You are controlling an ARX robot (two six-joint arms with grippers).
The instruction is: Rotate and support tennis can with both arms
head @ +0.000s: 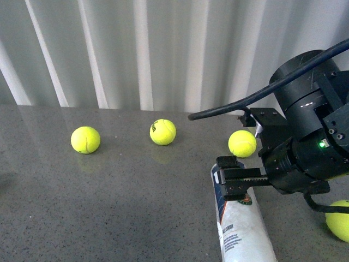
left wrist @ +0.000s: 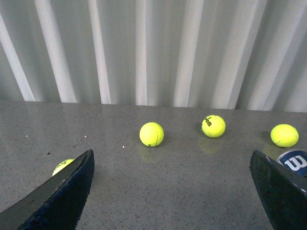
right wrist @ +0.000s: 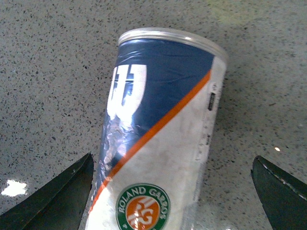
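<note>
Flat on the desk (head: 109, 207): tennis can (head: 242, 229), rim end away from the robot. Over that far end, reaching in from the can's right: right end effector (head: 222, 177), one finger on either side of the can, both clear of it. Just beyond the can's rim end: first tennis ball (head: 242, 143). Beyond and left of the can: second tennis ball (head: 163, 132). Farther left of the can: third tennis ball (head: 85, 140). Right of the can, beside its mid-length: fourth tennis ball (head: 339, 220). Left of the can: left end effector (left wrist: 171, 160), fingers spread wide, with a fifth tennis ball (left wrist: 62, 166) partly hidden behind the finger farther from the can. Past the can's far end, behind the desk: corrugated wall (head: 163, 54).
</note>
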